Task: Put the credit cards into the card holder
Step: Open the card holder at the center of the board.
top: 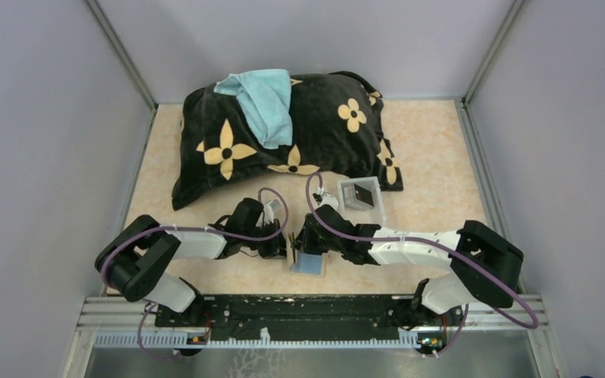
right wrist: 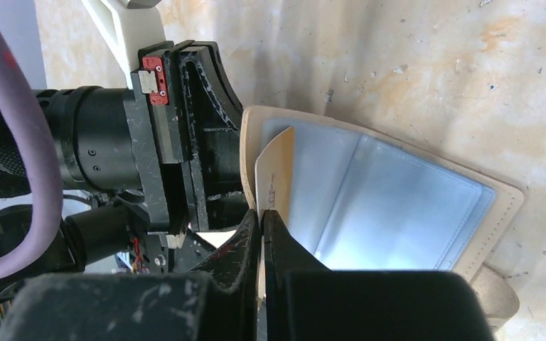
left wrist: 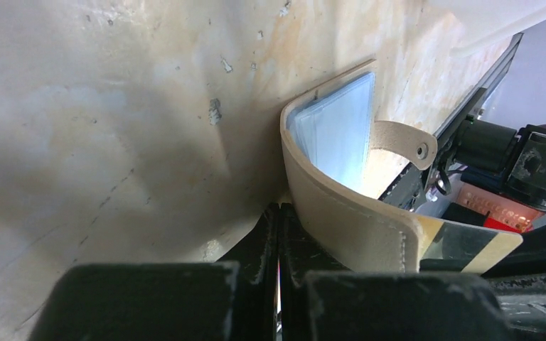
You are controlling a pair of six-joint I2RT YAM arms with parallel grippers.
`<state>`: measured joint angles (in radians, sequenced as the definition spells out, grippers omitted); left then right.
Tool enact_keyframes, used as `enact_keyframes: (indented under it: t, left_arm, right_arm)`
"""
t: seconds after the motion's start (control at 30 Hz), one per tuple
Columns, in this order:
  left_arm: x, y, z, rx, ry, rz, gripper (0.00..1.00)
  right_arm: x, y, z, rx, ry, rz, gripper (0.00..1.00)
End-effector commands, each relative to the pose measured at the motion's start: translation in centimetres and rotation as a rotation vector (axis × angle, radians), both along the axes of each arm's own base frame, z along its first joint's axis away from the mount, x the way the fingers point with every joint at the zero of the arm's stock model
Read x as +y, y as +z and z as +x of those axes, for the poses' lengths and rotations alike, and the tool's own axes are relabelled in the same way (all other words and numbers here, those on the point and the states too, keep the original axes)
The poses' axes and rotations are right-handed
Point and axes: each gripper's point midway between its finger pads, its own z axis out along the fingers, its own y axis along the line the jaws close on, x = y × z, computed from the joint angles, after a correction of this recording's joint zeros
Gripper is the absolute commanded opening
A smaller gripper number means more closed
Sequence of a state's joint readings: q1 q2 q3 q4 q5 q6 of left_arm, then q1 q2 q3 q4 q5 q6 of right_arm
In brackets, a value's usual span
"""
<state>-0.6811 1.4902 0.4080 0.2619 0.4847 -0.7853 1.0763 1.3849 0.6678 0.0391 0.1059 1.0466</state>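
Lilac walls closed in a peach-mottled table (top: 441,197). At its far side lay a black flowered pillow (top: 323,134) with a light blue towel (top: 266,102) draped over it. The left arm (top: 197,244) and right arm (top: 410,246) were folded low and reached inward, meeting at the near middle over the tan card holder (top: 309,264).

Only the overhead view showed the pillow, the towel and a small pale tray (top: 345,189) with a dark card (top: 362,195) inside, just beyond the right wrist.

The right wrist view showed the holder lying open, clear pockets up. The right claw (right wrist: 261,227) was clenched on a gold card (right wrist: 276,174) standing at the left pocket.

The left wrist view showed the left claw (left wrist: 279,234) pressed closed, the holder's raised flap curving beside one finger. Whether it pinched the leather could not be told.
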Motion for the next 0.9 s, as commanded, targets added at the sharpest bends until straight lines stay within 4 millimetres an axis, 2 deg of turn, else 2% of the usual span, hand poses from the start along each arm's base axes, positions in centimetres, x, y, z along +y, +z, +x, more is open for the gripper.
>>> enact_keyframes:
  t: [0.0, 0.3, 0.43, 0.67, 0.87]
  left_arm:
    - [1.9, -4.2, -3.2, 0.085, -0.047, 0.144, 0.00]
    - [1.4, -6.3, -5.3, 0.151, -0.094, 0.144, 0.00]
    - [2.1, -7.2, -5.9, 0.165, -0.082, 0.184, 0.00]
    - [5.5, -8.2, -5.8, 0.170, 0.030, 0.365, 0.01]
    - [8.4, -7.1, -4.6, 0.120, 0.114, 0.533, 0.09]
  right_arm:
    - [1.2, 0.2, 0.8, -0.024, 0.025, 0.002, 0.00]
    - [0.4, -2.9, 0.2, 0.003, 0.063, -0.134, 0.00]
    - [-0.6, -5.0, -0.4, 0.027, 0.072, -0.226, 0.00]
    - [-3.2, -7.6, -1.7, 0.054, 0.051, -0.353, 0.00]
    - [-4.9, -9.3, -2.6, 0.070, 0.038, -0.456, 0.00]
